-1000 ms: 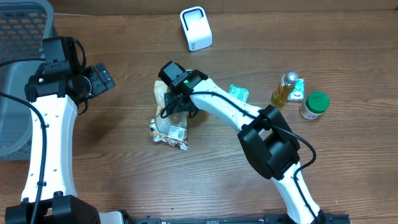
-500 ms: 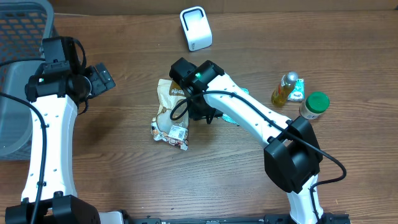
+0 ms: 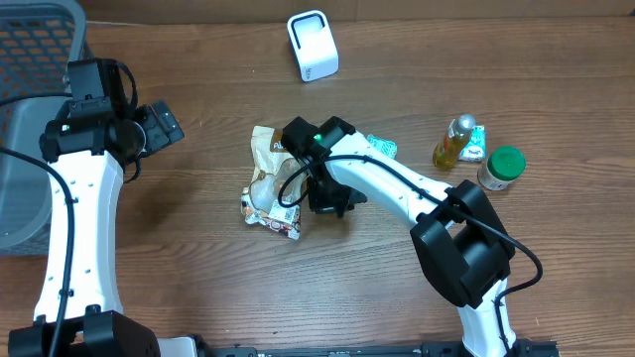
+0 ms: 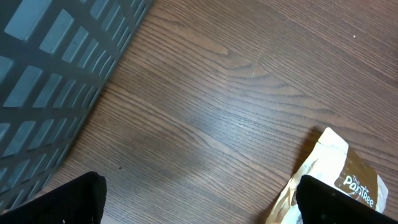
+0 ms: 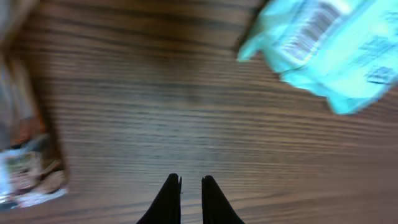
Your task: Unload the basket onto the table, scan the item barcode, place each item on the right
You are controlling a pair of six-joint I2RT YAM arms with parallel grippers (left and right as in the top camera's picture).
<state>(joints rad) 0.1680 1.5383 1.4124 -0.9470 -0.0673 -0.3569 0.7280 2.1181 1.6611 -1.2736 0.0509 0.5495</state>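
A crumpled tan snack bag [image 3: 266, 183] lies mid-table. It shows at the lower right of the left wrist view as the bag [image 4: 339, 177] and at the left edge of the right wrist view as the bag [image 5: 25, 168]. A teal packet [image 3: 382, 149] lies to its right, and the packet [image 5: 323, 43] shows a barcode. The white scanner [image 3: 313, 46] stands at the back. My right gripper [image 3: 330, 205] hovers over bare wood between bag and packet; in its wrist view the gripper [image 5: 190, 179] is shut with nothing between its fingers. My left gripper [image 3: 164, 124] stands open, fingers wide apart around bare wood [image 4: 205, 205].
A grey mesh basket [image 3: 30, 59] fills the far left corner and is seen as the basket [image 4: 50, 74] in the left wrist view. A yellow bottle [image 3: 456, 141] and a green-lidded jar [image 3: 501, 167] stand at the right, on the brown wooden table [image 3: 179, 268].
My right arm swung from above the snack bag to the bag's right side and its jaws closed on nothing. The bag's top is now partly uncovered. The left arm has not moved.
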